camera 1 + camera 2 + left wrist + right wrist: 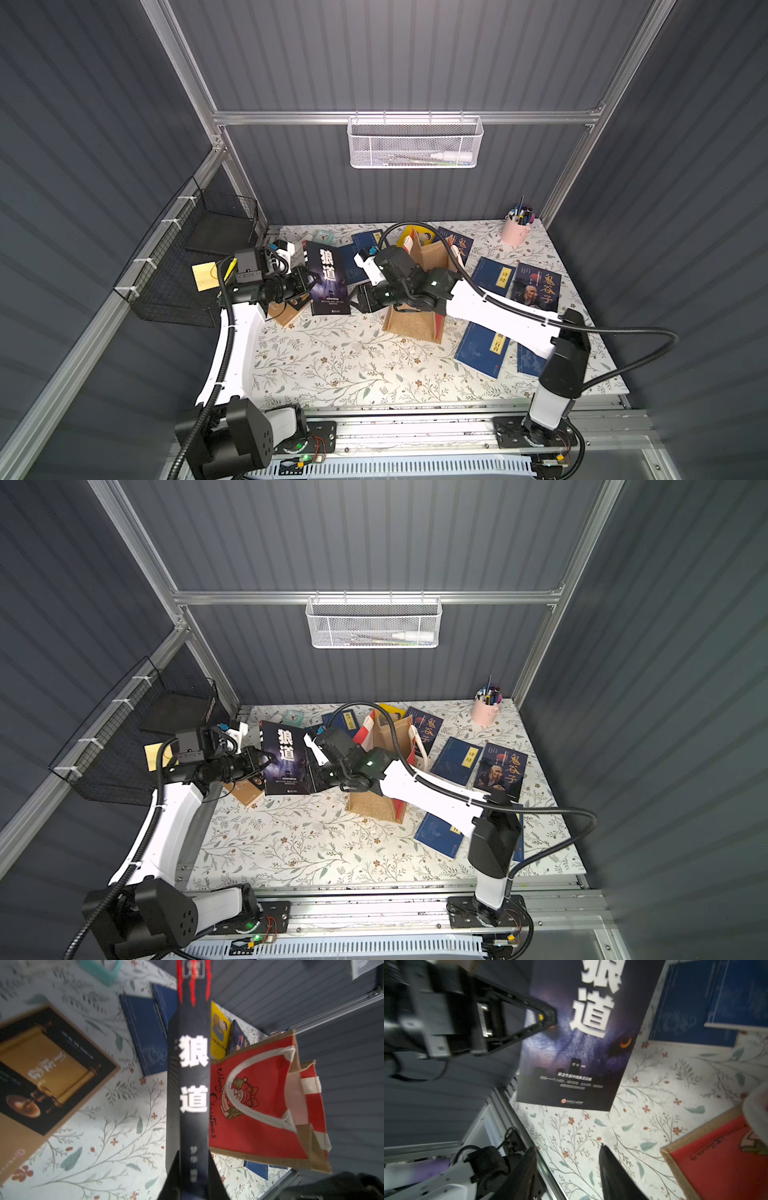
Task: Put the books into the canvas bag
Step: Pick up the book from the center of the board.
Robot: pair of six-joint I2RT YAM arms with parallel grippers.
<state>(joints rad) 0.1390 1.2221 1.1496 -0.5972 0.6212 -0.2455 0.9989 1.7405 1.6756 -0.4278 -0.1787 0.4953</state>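
Left pincer (pixel 193 1167) gripping dark book (pixel 192 1076), spine wrist-view only

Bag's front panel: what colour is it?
Red, with tan jute edging; the bag shows best in the left wrist view.

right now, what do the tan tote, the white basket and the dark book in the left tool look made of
Boxy tan tote bag: coarse jute or burlap, by its open weave; red panels look smoother. White mesh basket: likely painted metal, rigid and perforated. Dark book with white characters in the left tool: paper, printed card cover, finish unclear.
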